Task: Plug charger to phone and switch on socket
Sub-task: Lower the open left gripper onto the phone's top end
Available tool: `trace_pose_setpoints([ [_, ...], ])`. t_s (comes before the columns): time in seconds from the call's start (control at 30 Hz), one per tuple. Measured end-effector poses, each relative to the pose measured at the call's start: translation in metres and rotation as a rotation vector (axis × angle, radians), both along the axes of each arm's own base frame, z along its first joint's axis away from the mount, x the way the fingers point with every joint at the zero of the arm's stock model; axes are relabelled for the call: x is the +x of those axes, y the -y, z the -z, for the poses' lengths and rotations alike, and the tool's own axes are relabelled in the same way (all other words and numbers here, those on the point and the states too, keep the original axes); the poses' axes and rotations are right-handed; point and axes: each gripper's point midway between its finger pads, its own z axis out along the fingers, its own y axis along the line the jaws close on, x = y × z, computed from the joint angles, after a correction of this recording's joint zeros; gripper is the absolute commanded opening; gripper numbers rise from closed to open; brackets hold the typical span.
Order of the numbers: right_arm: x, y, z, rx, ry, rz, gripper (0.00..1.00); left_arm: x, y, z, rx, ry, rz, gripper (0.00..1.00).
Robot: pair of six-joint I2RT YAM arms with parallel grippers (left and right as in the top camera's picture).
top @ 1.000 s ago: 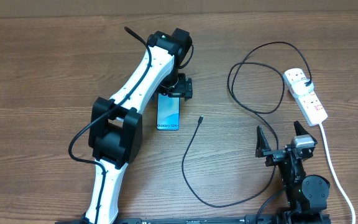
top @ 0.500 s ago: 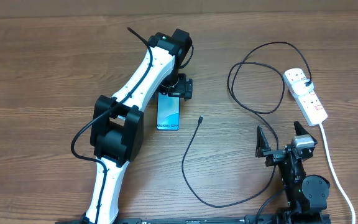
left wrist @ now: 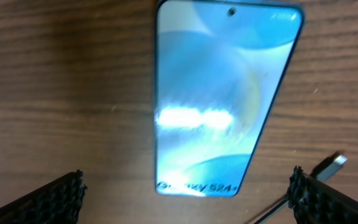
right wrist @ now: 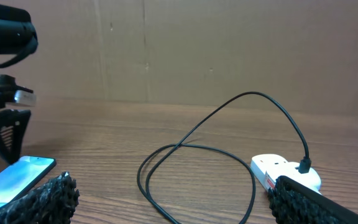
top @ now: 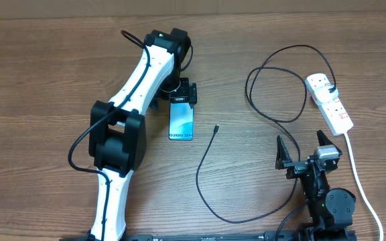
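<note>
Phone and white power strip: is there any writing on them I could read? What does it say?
"Galaxy S24+": dark print along one short end of the phone, on its blue screen, slightly blurred.
Power strip: red markings only, too small to read.
Nothing else in these views carries readable text.

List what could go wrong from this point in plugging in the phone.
1. The left gripper hangs open over the phone, which lies flat; closing could slide it instead of gripping it.
2. The connector tip is small and lies apart from the phone; a pinch may slip or misalign.
3. The charger cable loops by the socket; pulling it could shift the socket.
</note>
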Motion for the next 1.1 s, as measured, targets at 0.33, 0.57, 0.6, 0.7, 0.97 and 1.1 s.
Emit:
trace_pose_setpoints([
  [0.33, 0.000, 0.000, 0.000, 0.000, 0.000, 0.000, 1.00, -0.026, 0.001, -0.103, -0.008, 0.177, 0.054, 1.00],
  [0.57, 0.000, 0.000, 0.000, 0.000, 0.000, 0.000, 1.00, -0.013, 0.014, -0.099, -0.037, 0.249, 0.061, 0.99],
  [0.6, 0.000, 0.000, 0.000, 0.000, 0.000, 0.000, 1.00, -0.011, 0.015, -0.090, -0.033, 0.240, 0.058, 0.99],
  [0.7, 0.000, 0.000, 0.000, 0.000, -0.001, 0.000, 1.00, -0.011, 0.015, -0.060, -0.011, 0.190, 0.053, 1.00],
  [0.97, 0.000, 0.000, 0.000, 0.000, -0.001, 0.000, 1.00, -0.021, 0.010, 0.010, 0.060, 0.028, 0.054, 1.00],
  [1.1, 0.000, 0.000, 0.000, 0.000, 0.000, 0.000, 1.00, -0.019, 0.012, 0.020, 0.064, 0.022, 0.055, 0.99],
])
